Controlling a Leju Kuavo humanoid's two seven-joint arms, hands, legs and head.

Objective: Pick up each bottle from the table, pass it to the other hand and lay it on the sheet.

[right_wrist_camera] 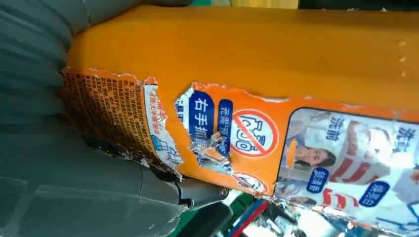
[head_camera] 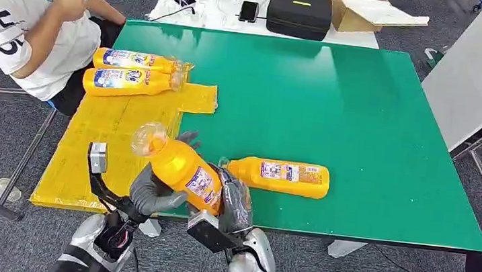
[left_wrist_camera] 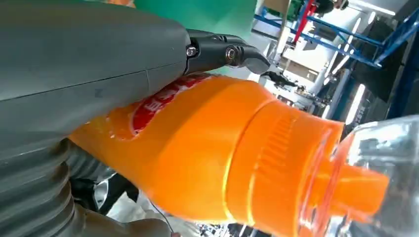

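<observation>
Green table (head_camera: 361,122), orange bottle (head_camera: 184,169) with torn label, clear cap, gripped by both hands' fingers (head_camera: 151,194)

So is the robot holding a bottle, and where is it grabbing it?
Yes. Both hands grip one orange bottle above the table edge: the left hand around its upper body below the cap, the right hand around its lower, labelled end.

The orange glossy plastic bottle (head_camera: 184,169) has a clear plastic cap and a torn paper label; the green table top (head_camera: 336,105) looks glossy, the yellow sheet (head_camera: 110,136) slightly shiny.
</observation>
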